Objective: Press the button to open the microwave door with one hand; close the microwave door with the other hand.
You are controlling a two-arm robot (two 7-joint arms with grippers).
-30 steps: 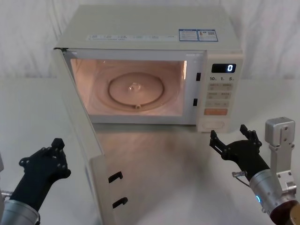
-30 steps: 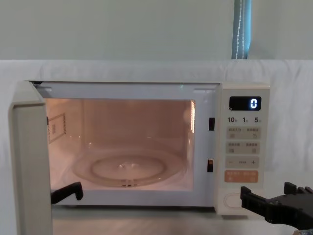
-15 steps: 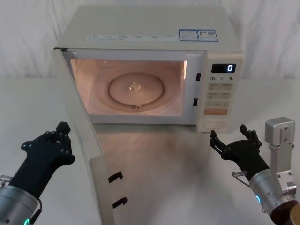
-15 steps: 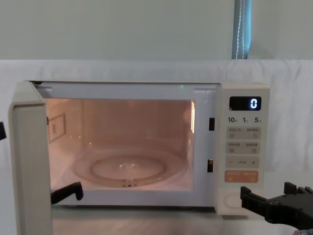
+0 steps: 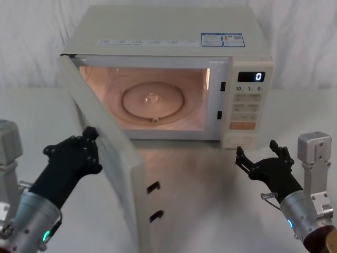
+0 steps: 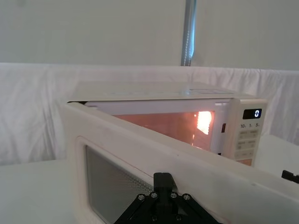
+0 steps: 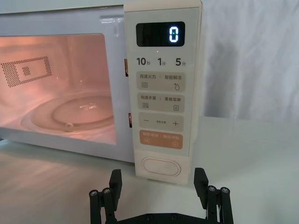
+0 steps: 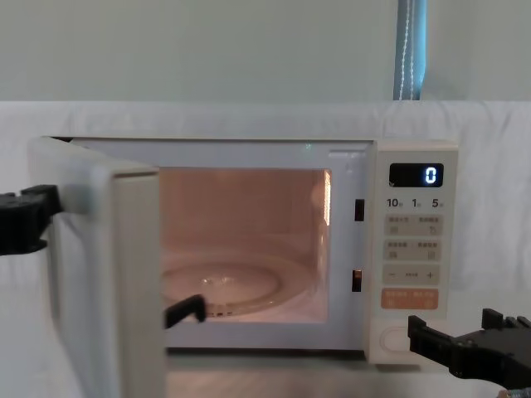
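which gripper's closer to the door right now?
Left. The left gripper is against the outer face of the half-open microwave door; the right gripper hangs open in front of the button, away from the door.

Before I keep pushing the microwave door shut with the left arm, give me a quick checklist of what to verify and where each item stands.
1. Left gripper on the outer face of the microwave door: ok, it sits against the panel near the window.
2. Door swinging toward closed: ok, it stands partly open at an angle, not yet latched.
3. Cavity free of anything the door could hit: ok, only the glass turntable lies inside.
4. Right gripper out of the door's path: ok, open and hovering in front of the button, right of the opening.
5. Door latch hooks intact: ok, both show on the inner edge.
6. Left gripper finger state: closed.
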